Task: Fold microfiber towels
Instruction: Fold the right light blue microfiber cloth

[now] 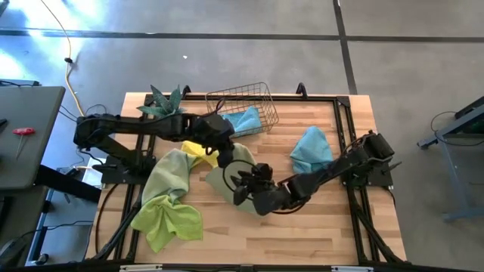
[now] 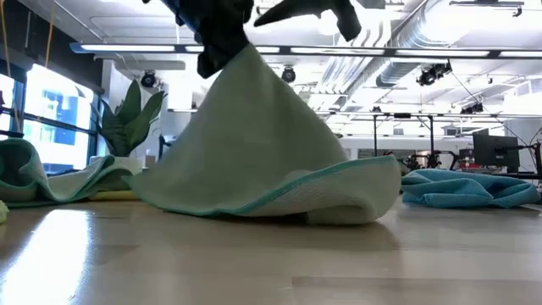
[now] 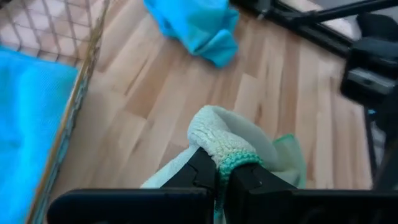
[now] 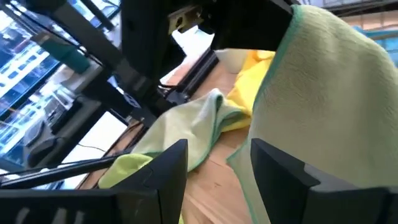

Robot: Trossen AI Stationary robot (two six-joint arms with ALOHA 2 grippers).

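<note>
A wire basket (image 1: 243,100) lies tipped at the wooden table's (image 1: 318,227) twelve o'clock edge, with a green spiky potted plant (image 1: 162,102) at about ten o'clock. Off the table at nine o'clock, a grey side table (image 1: 26,136) carries a red-handled tool (image 1: 23,131).

The high view looks straight down on the whole worktop (image 1: 318,234). The low view sits at worktop level, very near the sage towel (image 2: 262,161). Both wrist views look close past their own pincers at that towel; the low view's surroundings are clear enough to match further.
</note>
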